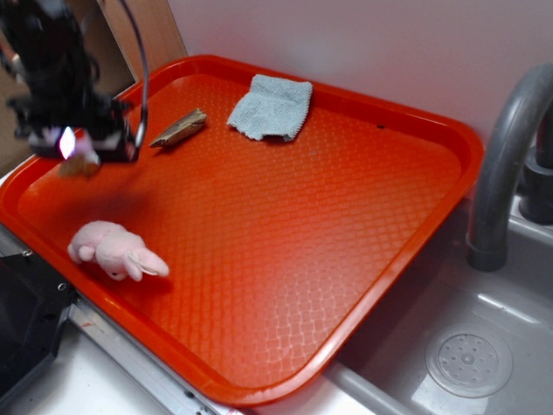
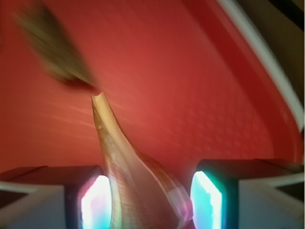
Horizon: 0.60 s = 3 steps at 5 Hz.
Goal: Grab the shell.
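Shell [image 2: 138,191] sits between the two fingers of the gripper [image 2: 151,202], as the wrist view shows: its broad tan body fills most of the gap low in the frame, and its narrowing tip runs forward and up, ending in a small open point. The left pad [image 2: 95,202] lies right against the shell's flank. The right pad [image 2: 206,200] lies against the other side. The jaws are therefore drawn in close about the shell, holding it.

Ahead of the shell's tip, in the upper left of the wrist view, lies a blurred dark brown piece [image 2: 50,40], close to the tip but apart from it.

In the exterior view the gripper [image 1: 82,151] hangs over the far left corner of the orange tray [image 1: 346,225], with a tan smudge, the shell [image 1: 79,166], just below its fingers. The shell is clear of the tray. The brown sliver [image 1: 179,128] lies just right of the gripper. A grey cloth [image 1: 272,106] lies near the tray's far edge. A pink plush bunny [image 1: 114,249] lies by the near left rim, well apart from the gripper. A grey sink [image 1: 484,346] with a faucet [image 1: 501,156] adjoins the tray on the right.
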Tool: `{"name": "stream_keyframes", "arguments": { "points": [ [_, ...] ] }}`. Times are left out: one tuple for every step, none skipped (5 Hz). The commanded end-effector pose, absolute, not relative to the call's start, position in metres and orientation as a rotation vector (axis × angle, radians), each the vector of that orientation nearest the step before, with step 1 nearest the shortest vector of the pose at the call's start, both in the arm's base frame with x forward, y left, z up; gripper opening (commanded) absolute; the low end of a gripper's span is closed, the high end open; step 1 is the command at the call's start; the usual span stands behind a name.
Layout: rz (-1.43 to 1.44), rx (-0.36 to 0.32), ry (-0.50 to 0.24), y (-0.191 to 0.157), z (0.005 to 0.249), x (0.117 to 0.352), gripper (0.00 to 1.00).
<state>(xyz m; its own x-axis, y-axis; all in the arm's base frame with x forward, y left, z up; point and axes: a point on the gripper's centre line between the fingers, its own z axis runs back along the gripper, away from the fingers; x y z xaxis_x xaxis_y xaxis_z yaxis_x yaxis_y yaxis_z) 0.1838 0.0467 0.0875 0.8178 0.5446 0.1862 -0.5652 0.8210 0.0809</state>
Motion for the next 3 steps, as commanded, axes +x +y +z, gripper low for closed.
{"name": "stream_keyframes", "arguments": {
  "points": [
    [0.227,-0.082,-0.218,0.007,0.190,0.201,0.00],
    [0.181,-0.187,-0.273,-0.020,0.227,0.197,0.00],
    [0.139,-0.262,-0.273,-0.025,0.239,0.196,0.00]
  ]
}}
